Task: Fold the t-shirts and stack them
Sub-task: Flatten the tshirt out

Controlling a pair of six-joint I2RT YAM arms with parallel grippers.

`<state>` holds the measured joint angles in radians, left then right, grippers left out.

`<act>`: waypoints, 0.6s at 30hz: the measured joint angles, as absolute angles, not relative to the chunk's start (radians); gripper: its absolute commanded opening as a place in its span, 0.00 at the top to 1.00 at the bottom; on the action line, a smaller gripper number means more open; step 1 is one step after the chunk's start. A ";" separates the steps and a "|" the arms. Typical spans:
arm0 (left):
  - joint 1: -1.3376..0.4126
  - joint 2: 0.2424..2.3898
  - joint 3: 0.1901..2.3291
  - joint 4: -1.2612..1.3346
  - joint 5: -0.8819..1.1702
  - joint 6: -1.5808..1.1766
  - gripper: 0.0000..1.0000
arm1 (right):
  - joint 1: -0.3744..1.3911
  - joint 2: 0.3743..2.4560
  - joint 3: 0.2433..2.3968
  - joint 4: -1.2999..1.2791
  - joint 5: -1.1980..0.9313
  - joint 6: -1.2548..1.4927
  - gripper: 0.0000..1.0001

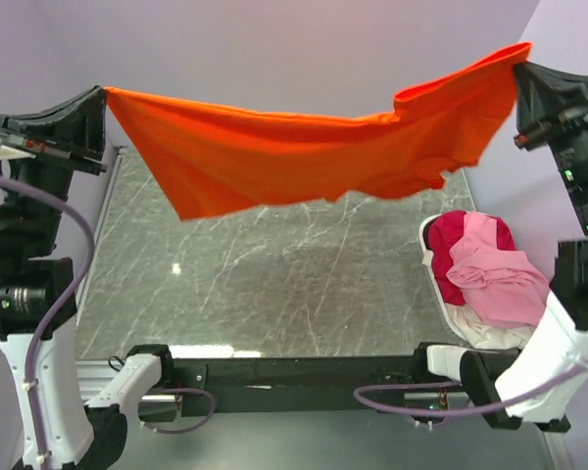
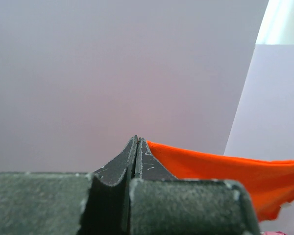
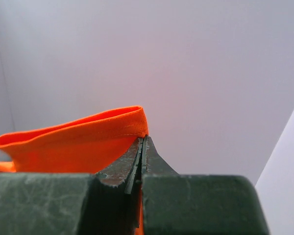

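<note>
While aloft, orange t-shirt (image 1: pixel 304 157) lengthwise left-to-right.

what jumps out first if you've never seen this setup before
The bright orange t-shirt grabs the eye: it hangs stretched in the air above the marble table, pinched at one end by the left gripper and at the other by the right gripper. Next comes the crumpled heap of shirts on the table's right side, a pink one on top.

orange t-shirt (image 1: pixel 314 157) plain | pink t-shirt (image 1: pixel 500 274) | magenta-red t-shirt (image 1: pixel 449 245) | white t-shirt (image 1: pixel 480 331) | table (image 1: pixel 274 284) grey, white-veined
</note>
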<state>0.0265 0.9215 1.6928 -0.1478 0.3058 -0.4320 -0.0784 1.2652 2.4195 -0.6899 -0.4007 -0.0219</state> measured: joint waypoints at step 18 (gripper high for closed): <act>0.027 0.884 1.174 -0.052 0.257 -0.436 1.00 | -0.090 1.430 2.024 -0.586 -0.501 0.039 1.00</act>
